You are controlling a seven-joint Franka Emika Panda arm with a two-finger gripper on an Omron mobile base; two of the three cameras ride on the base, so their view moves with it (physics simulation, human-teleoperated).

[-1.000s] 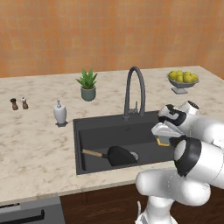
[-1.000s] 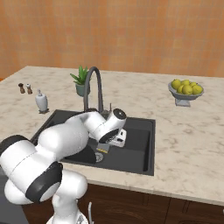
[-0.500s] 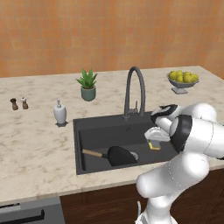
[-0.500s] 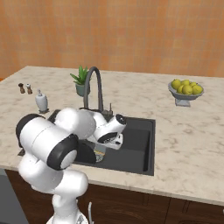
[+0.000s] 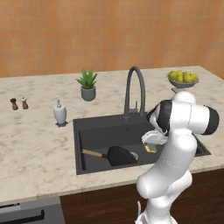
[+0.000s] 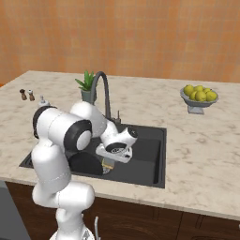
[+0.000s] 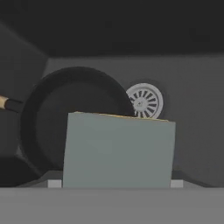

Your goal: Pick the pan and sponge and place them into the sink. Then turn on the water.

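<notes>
The black pan with its wooden handle lies on the floor of the dark sink, beside the round drain. My gripper hangs low inside the basin, just right of the pan, shut on the sponge. In the hand view the sponge's grey-green face stands upright between my fingers, in front of the pan. From the right base view, the gripper holds the sponge next to the pan. The dark arched faucet is dry; the water is out of view.
A potted plant and a soap dispenser stand behind and left of the sink. Salt and pepper shakers sit at the far left. A bowl of lemons stands at the back right on the marble counter.
The arm has swung down and left, carrying the sponge a little lower over the basin and closer to the pan. The pan has not moved.
</notes>
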